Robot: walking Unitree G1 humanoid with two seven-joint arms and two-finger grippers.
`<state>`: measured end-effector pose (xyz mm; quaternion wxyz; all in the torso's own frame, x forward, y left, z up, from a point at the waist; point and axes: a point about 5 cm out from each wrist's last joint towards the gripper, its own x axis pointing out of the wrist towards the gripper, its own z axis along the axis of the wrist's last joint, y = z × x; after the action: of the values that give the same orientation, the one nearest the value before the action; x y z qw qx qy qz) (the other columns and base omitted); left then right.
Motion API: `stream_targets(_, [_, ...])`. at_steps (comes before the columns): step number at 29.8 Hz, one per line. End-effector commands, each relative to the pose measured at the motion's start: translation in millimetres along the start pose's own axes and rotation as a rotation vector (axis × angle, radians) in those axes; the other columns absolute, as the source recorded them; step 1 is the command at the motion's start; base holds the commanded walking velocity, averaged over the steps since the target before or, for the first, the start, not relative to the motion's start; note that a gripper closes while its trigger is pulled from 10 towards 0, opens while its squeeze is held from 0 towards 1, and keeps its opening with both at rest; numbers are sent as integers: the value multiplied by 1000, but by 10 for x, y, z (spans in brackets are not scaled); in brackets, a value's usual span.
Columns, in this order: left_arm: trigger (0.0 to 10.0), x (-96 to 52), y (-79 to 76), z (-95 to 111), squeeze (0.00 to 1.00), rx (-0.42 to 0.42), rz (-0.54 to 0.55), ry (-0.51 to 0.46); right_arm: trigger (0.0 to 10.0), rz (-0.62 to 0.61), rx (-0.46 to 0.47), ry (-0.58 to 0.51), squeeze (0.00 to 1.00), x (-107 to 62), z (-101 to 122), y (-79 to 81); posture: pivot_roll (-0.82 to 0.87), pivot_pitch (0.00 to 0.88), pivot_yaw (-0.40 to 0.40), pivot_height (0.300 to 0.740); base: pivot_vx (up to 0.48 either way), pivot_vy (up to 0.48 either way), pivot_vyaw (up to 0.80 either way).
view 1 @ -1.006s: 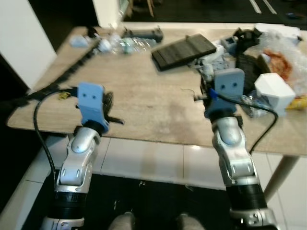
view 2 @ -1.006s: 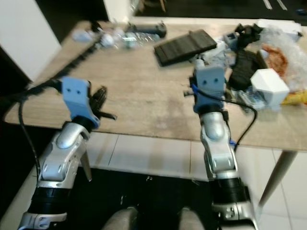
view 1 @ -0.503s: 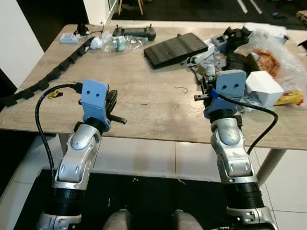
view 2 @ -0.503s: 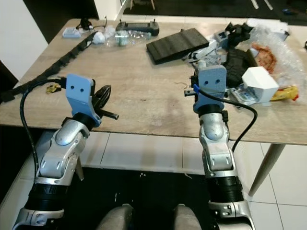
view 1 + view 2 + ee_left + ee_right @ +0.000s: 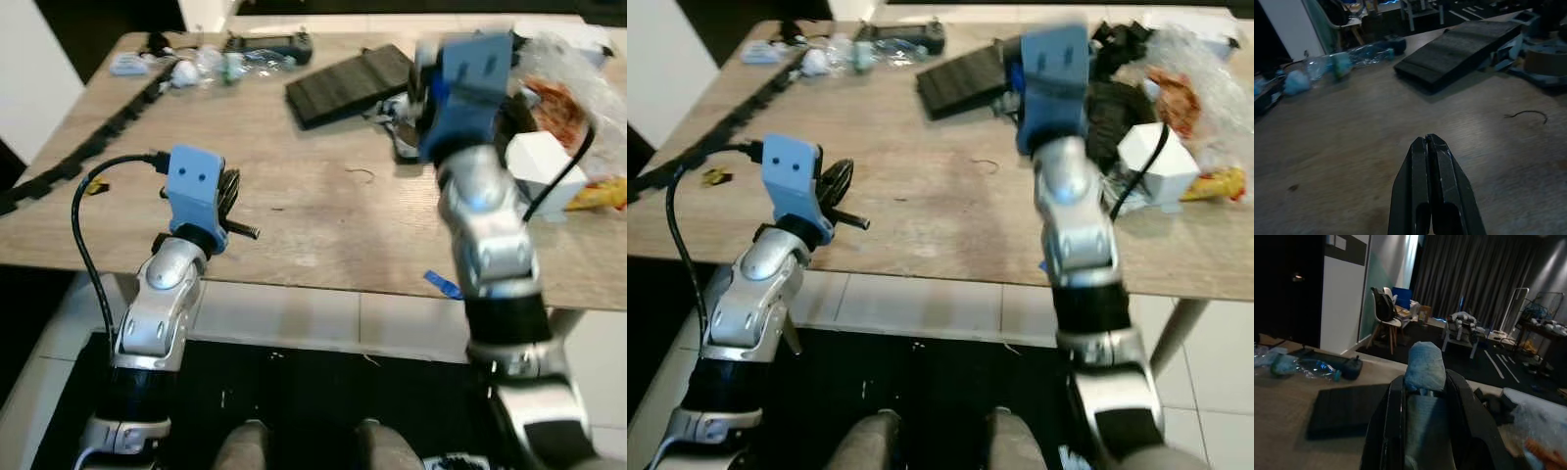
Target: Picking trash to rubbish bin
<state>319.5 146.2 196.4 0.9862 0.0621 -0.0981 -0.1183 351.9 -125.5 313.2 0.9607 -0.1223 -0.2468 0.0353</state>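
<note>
Wooden table [image 5: 294, 196] runs across the head views, white floor tiles below its near edge. Clutter lies along the far side: a black ridged slab [image 5: 348, 83], a crushed clear plastic bottle [image 5: 250, 64] beside a black handheld controller [image 5: 266, 43], a black segmented cable chain [image 5: 108, 122] trailing off the left edge, and at right a white box [image 5: 549, 166] against crinkled clear plastic bags [image 5: 568, 93] with orange contents that I cannot identify. A short curl of wire [image 5: 1528, 115] lies on bare wood.

Right gripper [image 5: 1422, 382] is raised above the table's right half; in the head views the arm is motion-blurred and the fingers hide behind the blue wrist housing. Right wrist view shows the fingers clamped on a pale blue crumpled wad [image 5: 1423, 367], apparently trash, its lower part cut off by the fingers.

Left gripper [image 5: 1428, 142] hovers low over bare wood near the front edge, fingers pressed together, holding nothing.

No legible labels or writing; far-side small items are too blurred to name
</note>
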Motion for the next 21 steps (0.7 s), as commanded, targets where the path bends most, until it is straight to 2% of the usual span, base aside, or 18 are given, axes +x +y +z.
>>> stream_targets(1, [10000,-20,44,-58,0,0,11,38,10000,60,5,7,0,102,81,119,39,213,53,740,0,0,0])
stream_targets(4, [10000,-26,51,-51,0,13,7,41,10000,94,12,-33,0,233,296,199,37,219,53,740,0,0,0])
stream_targets(5, [10000,-26,51,-51,0,13,7,41,10000,94,12,-33,0,233,296,199,37,219,53,740,0,0,0])
stream_targets(9, [10000,-54,79,-45,0,12,19,48,10000,137,43,-107,0,407,732,287,38,246,47,740,0,0,0])
stream_targets(11, [10000,-58,82,-45,0,11,19,49,10000,144,48,-118,0,432,801,294,38,246,47,740,0,0,0])
stream_targets(12, [10000,-65,81,-42,0,12,19,50,10000,144,51,-144,0,478,917,288,38,253,43,740,0,0,0])
stream_targets(21, [10000,-93,52,-56,0,5,15,57,10000,154,74,-198,0,536,1150,322,28,267,43,740,0,0,0])
